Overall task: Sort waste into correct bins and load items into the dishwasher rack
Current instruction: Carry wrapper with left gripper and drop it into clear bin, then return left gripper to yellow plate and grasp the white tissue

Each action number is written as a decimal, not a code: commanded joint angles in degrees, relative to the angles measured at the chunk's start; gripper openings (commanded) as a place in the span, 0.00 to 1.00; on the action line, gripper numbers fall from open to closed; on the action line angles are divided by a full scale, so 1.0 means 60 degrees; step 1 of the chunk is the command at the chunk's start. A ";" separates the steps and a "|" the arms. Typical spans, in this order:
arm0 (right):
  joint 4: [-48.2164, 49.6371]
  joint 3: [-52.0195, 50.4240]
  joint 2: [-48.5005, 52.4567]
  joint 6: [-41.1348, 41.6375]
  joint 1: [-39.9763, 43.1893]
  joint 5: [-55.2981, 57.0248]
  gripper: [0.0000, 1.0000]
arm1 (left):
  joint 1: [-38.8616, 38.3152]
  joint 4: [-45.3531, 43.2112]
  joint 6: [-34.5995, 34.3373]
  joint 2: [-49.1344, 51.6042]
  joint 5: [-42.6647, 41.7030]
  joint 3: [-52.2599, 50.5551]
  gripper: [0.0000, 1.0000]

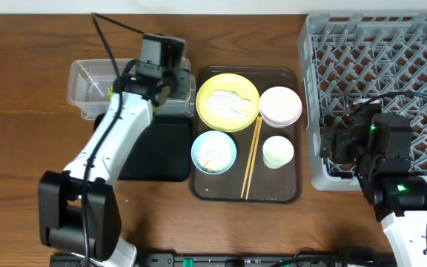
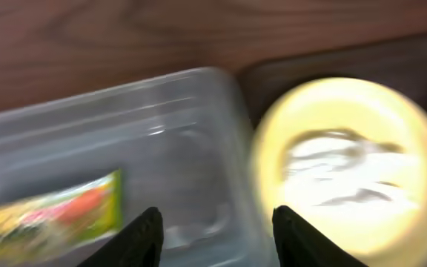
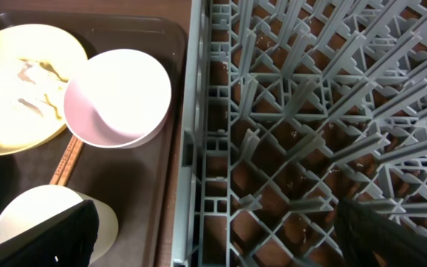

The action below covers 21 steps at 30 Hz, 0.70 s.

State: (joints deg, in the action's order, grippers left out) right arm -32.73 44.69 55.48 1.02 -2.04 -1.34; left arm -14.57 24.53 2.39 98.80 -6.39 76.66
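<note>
My left gripper [image 2: 217,239] is open and empty, over the right end of the clear tub [image 1: 87,80]; this wrist view is blurred. The yellow-green snack wrapper [image 2: 50,215] lies inside the tub [image 2: 176,141]. The yellow plate [image 1: 228,101] holds crumpled white tissue [image 2: 347,167]. The pink bowl [image 1: 281,106], the blue bowl [image 1: 213,151] with whitish scraps, the cup [image 1: 278,152] and the chopsticks [image 1: 252,157] sit on the brown tray. My right gripper [image 3: 221,248] is open and empty above the left edge of the grey rack [image 1: 391,67].
The black tray [image 1: 161,152] lies in front of the tub, partly under my left arm. The dark brown serving tray [image 1: 273,189] sits between it and the rack [image 3: 310,111]. The right wrist view shows the plate [image 3: 13,96], pink bowl [image 3: 117,96] and cup [image 3: 35,215].
</note>
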 commanded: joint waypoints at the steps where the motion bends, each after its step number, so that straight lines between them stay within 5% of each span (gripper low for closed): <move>1: -0.0007 0.0222 -0.0011 0.0106 0.0095 -0.0033 0.99 | -0.0546 -0.0069 0.0900 -0.0080 -0.1107 0.0135 0.54; 9: -0.0011 0.0222 -0.0011 0.0109 0.0095 -0.0036 0.99 | -0.1617 -0.0306 0.2769 0.0987 -0.1107 0.0135 0.62; 21: -0.0018 0.0222 -0.0011 0.0109 0.0095 -0.0036 0.99 | -0.1916 -0.1515 0.2849 0.2991 -0.1111 0.0135 0.66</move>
State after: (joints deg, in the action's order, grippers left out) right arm -32.75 44.84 55.48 1.02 -2.04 -1.45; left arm -25.85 15.97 18.31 115.24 -12.38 76.64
